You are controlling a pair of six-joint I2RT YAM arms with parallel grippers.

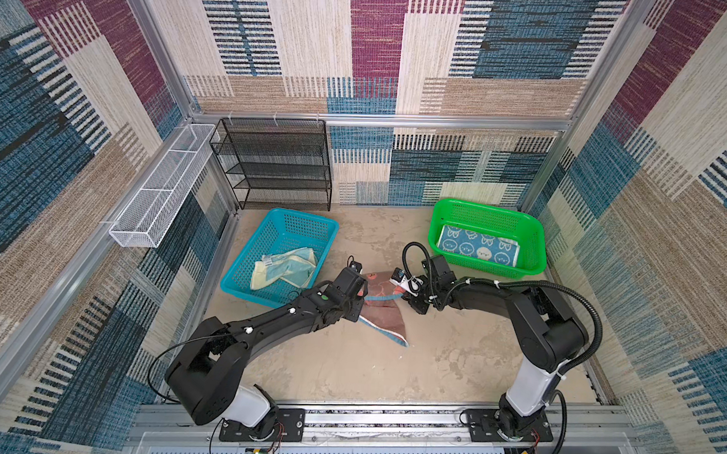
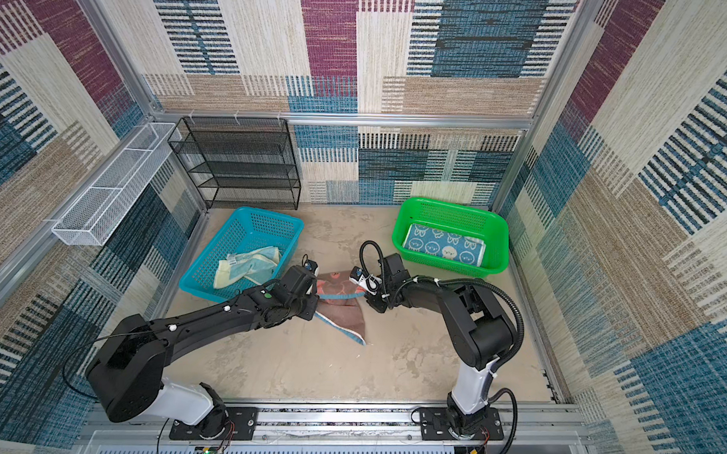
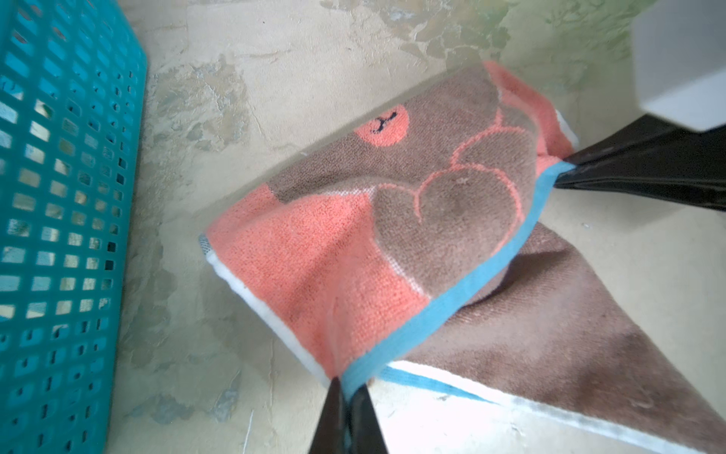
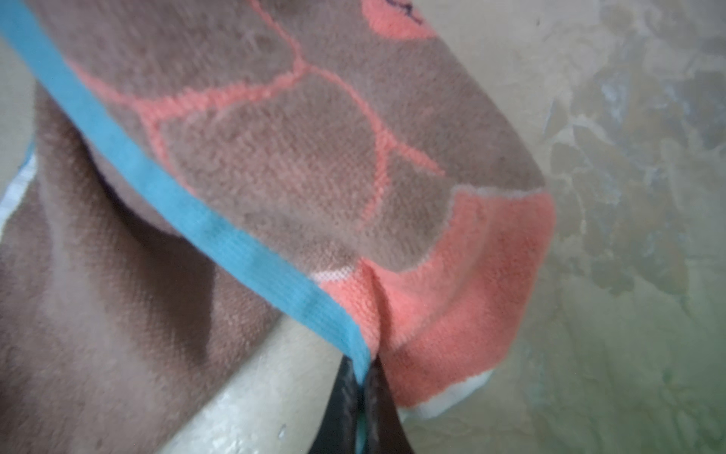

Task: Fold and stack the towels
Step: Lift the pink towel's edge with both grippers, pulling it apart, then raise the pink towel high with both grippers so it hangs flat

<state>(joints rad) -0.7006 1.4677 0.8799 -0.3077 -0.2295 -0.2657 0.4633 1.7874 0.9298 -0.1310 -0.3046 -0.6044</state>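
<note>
Coral bear towel (image 1: 385,316) mid-table (image 1: 432,363), partly doubled over, its blue-trimmed edge strung between the two grippers. Left gripper (image 3: 347,387) pinched tight on one end of the trim, right gripper (image 4: 363,369) pinched on the other. Both arms reach low and bend inward, wrists facing each other across the towel.

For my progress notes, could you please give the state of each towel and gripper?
bear towel: partly folded, held by its blue hem.
rabbit towel: folded, in green basket.
pale towel: crumpled, in blue basket.
left gripper: shut on bear towel.
right gripper: shut on bear towel.
</note>
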